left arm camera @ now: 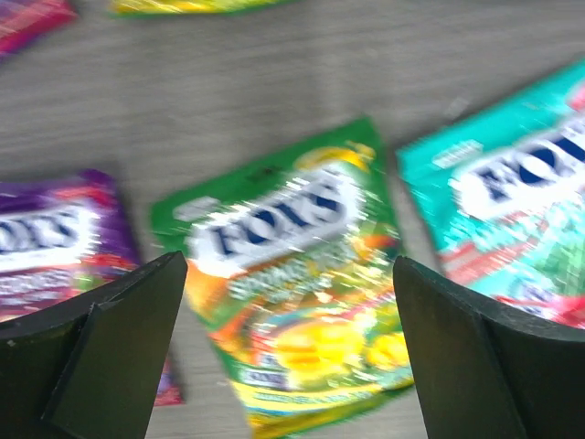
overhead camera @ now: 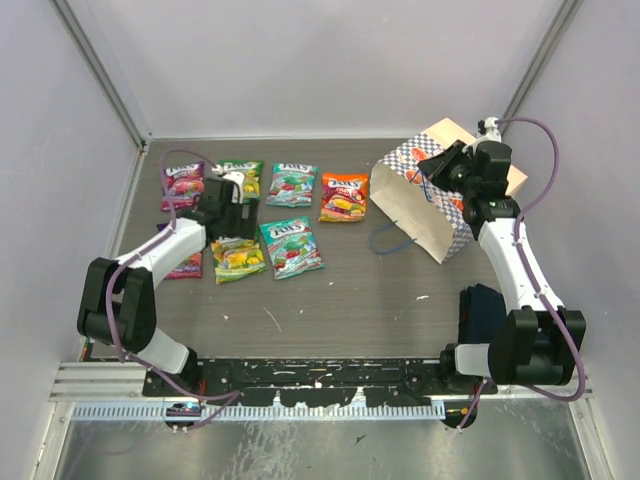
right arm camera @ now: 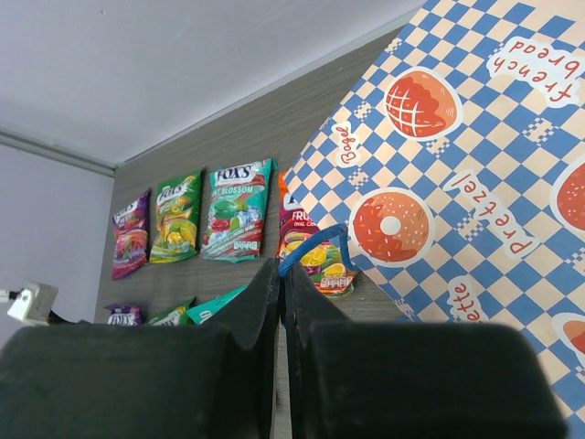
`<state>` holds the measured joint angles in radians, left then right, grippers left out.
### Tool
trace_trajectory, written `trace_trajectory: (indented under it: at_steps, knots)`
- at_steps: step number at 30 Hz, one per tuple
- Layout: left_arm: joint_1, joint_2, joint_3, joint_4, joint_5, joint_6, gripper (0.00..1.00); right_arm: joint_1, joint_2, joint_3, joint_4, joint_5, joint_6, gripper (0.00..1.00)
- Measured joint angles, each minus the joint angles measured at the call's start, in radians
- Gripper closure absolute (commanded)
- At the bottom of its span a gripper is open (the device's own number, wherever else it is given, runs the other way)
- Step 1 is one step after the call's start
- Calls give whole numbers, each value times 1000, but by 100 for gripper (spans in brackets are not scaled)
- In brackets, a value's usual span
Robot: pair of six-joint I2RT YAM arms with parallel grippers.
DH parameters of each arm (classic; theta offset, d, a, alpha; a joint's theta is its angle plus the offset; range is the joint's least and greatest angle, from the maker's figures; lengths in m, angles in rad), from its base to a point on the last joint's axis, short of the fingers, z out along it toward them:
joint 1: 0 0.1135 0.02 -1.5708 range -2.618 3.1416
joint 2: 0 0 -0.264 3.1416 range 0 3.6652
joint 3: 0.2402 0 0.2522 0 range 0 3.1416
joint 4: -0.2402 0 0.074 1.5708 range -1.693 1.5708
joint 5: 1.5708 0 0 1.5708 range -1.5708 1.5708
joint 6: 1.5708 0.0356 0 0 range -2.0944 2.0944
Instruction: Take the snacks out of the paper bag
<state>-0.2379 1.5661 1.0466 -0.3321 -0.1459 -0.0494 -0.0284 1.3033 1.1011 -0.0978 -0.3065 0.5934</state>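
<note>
1. My left gripper (left arm camera: 288, 270) hangs wide open and empty over a green packet (left arm camera: 302, 311).
2. Seven snacks (overhead camera: 292, 185) lie on the table (overhead camera: 350, 290), left of the paper bag (overhead camera: 420, 200).
3. My right gripper (right arm camera: 281, 265) is pinched closed on the bag's blue cord handle (right arm camera: 315, 240).

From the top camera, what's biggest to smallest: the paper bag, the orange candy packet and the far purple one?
1. paper bag, clearly the largest.
2. orange packet and far purple packet look about alike, so I can't rank them.
</note>
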Motion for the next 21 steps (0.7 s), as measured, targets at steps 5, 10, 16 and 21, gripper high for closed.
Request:
trace_trajectory:
  at_steps: [5,10,16,21]
  knots:
    - [-99,-43,-147,105,37,-145,2,10,10,0,0,7,0,99]
    - [-87,2,-180,137,64,-221,2,13,11,0,0,11,-1,99]
    - [-82,44,-155,146,108,-212,2,14,11,0,0,17,-5,99]
    - [-81,100,-66,68,143,-163,2,14,11,0,0,17,-8,99]
